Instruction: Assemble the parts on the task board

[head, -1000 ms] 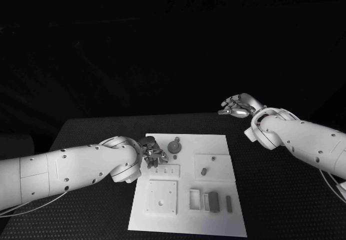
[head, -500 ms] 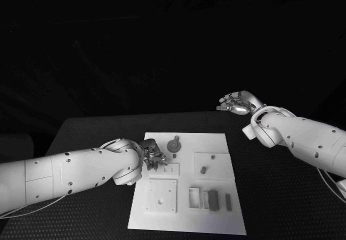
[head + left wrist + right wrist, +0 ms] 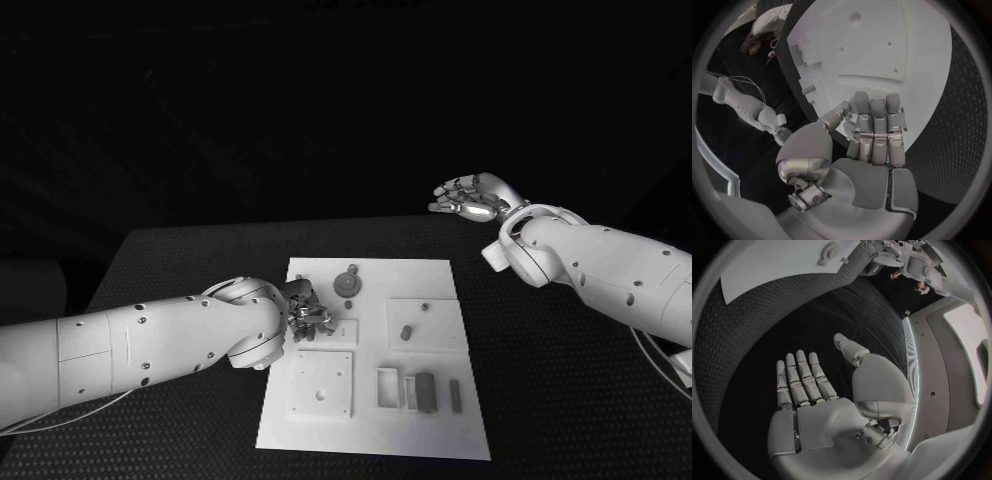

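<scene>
Left arm sweeps in low across the table [image 3: 173, 250], elbow bent, and its left hand [image 3: 306, 312] sits over the left edge of the task board [image 3: 433, 440], just below the round grey part [image 3: 346, 285]. From the left wrist camera the fingers [image 3: 877, 131] lie bent over the white plate, thumb angled in toward them; whether anything is pinched there, I cannot tell (the head camera gives just a knot of silver fingertips). Over on the other side, the right arm is lifted clear, forearm angling up and away, and the right hand [image 3: 470, 199] hangs above the table's far right corner, well apart from the board. The right wrist camera shows that palm [image 3: 814, 412] flat, fingers extended and spread a little, holding nothing. More small grey parts [image 3: 424, 392] rest in the board's near recesses.
</scene>
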Available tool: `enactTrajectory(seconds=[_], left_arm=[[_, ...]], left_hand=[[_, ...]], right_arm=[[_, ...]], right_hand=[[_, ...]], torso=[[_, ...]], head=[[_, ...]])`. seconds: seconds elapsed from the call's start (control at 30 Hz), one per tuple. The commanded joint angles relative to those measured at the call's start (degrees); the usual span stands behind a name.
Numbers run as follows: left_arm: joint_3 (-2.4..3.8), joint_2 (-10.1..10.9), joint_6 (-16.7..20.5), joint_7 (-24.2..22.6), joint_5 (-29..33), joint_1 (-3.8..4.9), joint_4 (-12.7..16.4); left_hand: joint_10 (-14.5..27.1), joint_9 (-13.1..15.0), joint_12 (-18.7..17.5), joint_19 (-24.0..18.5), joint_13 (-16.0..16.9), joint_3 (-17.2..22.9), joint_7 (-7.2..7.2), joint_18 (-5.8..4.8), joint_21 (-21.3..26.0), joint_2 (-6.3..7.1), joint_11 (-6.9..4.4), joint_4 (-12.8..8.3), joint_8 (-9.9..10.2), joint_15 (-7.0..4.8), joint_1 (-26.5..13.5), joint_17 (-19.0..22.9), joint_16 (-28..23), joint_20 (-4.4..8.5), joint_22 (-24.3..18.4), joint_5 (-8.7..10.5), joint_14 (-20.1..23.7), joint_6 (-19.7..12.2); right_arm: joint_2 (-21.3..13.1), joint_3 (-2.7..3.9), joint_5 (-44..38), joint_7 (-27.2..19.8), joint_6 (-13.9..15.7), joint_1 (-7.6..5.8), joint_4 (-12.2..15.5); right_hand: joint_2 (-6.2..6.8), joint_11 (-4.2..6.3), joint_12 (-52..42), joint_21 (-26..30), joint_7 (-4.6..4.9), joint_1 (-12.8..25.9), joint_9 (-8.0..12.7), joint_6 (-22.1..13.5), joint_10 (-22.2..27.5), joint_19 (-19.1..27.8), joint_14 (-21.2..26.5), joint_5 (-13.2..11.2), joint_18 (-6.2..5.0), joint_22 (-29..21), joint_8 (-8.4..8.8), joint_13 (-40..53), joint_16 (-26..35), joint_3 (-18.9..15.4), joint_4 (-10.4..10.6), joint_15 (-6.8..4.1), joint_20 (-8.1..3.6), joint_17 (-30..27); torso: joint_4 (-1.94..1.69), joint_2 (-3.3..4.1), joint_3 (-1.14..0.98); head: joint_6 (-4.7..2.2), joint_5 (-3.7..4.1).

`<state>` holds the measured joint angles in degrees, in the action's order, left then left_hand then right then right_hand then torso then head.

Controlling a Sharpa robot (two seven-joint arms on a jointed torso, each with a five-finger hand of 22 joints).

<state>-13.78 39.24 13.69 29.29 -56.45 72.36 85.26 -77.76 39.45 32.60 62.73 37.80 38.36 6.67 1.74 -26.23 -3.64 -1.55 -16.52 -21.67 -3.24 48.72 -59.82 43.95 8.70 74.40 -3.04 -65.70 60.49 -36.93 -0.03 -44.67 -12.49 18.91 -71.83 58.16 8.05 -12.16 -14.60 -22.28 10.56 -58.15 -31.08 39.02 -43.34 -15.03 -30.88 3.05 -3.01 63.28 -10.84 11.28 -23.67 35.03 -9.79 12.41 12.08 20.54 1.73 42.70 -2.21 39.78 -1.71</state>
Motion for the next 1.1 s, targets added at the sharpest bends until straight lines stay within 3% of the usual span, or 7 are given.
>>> enactTrajectory(seconds=[0.03,1.1], left_arm=[[0.05,-0.1,-1.4,0.3,-0.5,-0.01,-0.1],[0.05,-0.6,-4.8,1.3,-3.7,-0.13,-1.0]], left_hand=[[2.1,0.1,0.3,-0.2,-0.1,0.2,-3.99,0.91,-0.1,-0.62,-1.54,-0.1,0.1,-0.04,-0.1,0.2,0.5,0.17,0.1,-0.07,0.4,4.4],[2.3,0.4,1.1,-0.1,-0.1,0.4,-4.10,0.96,-0.1,-0.49,-1.66,-0.1,0.5,-0.10,-0.1,1.4,2.1,0.22,0.6,-0.14,0.9,4.7]], right_arm=[[0.1,0.01,0.4,-1.4,-1.4,0.00,0.0],[0.2,0.00,0.4,-1.4,-2.4,0.02,0.0]], right_hand=[[-0.10,-0.01,0.5,0.4,2.50,-0.4,0.1,-0.5,-0.7,0.6,-0.2,-0.2,0.34,0.2,-0.38,-0.3,0.3,-0.1,0.5,0.33,-0.02,-0.1],[0.03,-0.24,1.6,0.6,2.69,-0.7,0.4,-0.7,-1.8,1.1,-0.6,-0.2,0.60,1.0,-0.81,-1.9,0.8,-0.5,0.9,0.85,0.04,-0.4]], torso=[[0.01,-0.06,-0.01],[0.03,-0.07,-0.05]], head=[[0.09,-0.09],[0.58,-0.13]])
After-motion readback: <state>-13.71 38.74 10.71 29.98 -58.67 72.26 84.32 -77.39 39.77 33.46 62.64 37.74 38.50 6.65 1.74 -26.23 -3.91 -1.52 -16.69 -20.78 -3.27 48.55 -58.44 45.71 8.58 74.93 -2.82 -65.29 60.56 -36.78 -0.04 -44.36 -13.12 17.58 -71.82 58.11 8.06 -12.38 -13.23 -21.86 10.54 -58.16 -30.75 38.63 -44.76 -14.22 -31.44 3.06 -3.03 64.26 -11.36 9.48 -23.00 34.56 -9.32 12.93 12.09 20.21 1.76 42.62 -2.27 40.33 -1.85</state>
